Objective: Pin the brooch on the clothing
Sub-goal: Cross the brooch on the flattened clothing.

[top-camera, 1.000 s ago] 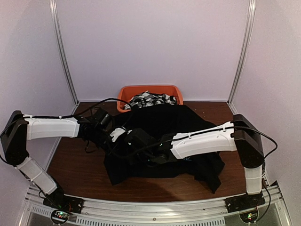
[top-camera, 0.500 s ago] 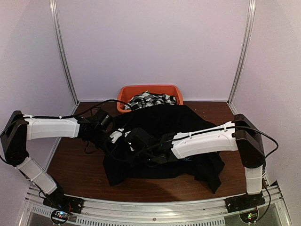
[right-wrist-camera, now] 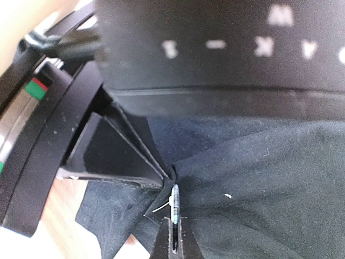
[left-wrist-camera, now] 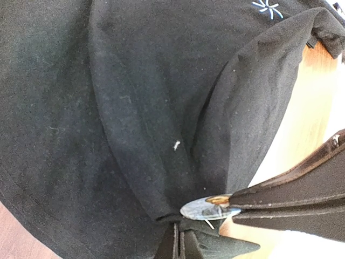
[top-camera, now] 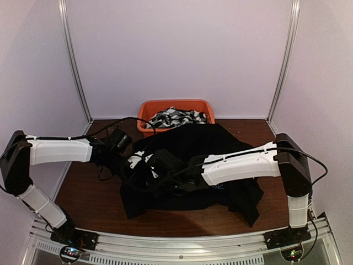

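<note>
Worktop (top-camera: 88, 193): black shirt (top-camera: 220, 141) crumpled mid-surface. I see the left arm (top-camera: 58, 150) and right arm (top-camera: 237, 165) both stretched low and inward over it, tips meeting. Left claw (left-wrist-camera: 177, 240) clamped on a shirt fold. Right claw (right-wrist-camera: 173, 233) pinched on the brooch (left-wrist-camera: 207, 209), right against that fold.
</note>
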Controlling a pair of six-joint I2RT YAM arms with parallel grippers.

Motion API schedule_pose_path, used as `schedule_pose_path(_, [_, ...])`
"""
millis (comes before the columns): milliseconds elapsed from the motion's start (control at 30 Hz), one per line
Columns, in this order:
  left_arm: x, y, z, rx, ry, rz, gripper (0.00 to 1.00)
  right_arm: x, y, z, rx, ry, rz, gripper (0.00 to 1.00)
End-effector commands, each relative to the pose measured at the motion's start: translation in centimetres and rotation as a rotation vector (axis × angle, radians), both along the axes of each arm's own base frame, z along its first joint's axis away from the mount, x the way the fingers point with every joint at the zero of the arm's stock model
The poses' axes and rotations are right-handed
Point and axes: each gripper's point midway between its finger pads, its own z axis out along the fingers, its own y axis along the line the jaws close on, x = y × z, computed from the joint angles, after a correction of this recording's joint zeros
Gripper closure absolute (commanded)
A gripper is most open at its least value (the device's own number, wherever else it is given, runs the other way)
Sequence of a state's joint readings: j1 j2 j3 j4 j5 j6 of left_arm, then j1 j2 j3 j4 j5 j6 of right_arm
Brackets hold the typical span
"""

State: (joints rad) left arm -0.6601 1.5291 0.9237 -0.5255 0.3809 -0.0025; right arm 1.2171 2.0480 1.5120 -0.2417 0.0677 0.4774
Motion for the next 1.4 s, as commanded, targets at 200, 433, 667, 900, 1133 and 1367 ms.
schedule_pose_path(200, [2.1,-1.3,2.6,-0.091,-0.123,0.004,1.0,-2.7,0.1,0.5,-0.032,0.036,0.125,1.0])
schedule_pose_path(433, [2.0,-1.7,3.0,-0.118,-0.122,-0.009,1.0,-3.3,0.9,0.4,-0.021,0.055,0.166,1.0])
schedule_pose_path(667, [2.4,-1.3,2.8,-0.104,-0.112,0.055,1.0,-2.9,2.0,0.0,-0.007,0.158,0.074,1.0])
schedule_pose_path(900, [4.1,-0.3,3.6,-0.071,-0.194,0.136,1.0,-2.5,1.1,1.1,-0.067,0.158,0.059,1.0])
schedule_pose_path(1133, [4.8,0.3,4.9,-0.08,-0.263,0.181,1.0,-4.0,1.6,0.4,-0.089,0.191,0.129,1.0])
schedule_pose_path(1367, [5.0,0.3,6.0,-0.114,-0.301,0.192,1.0,-5.2,1.7,0.6,-0.1,0.194,0.195,1.0])
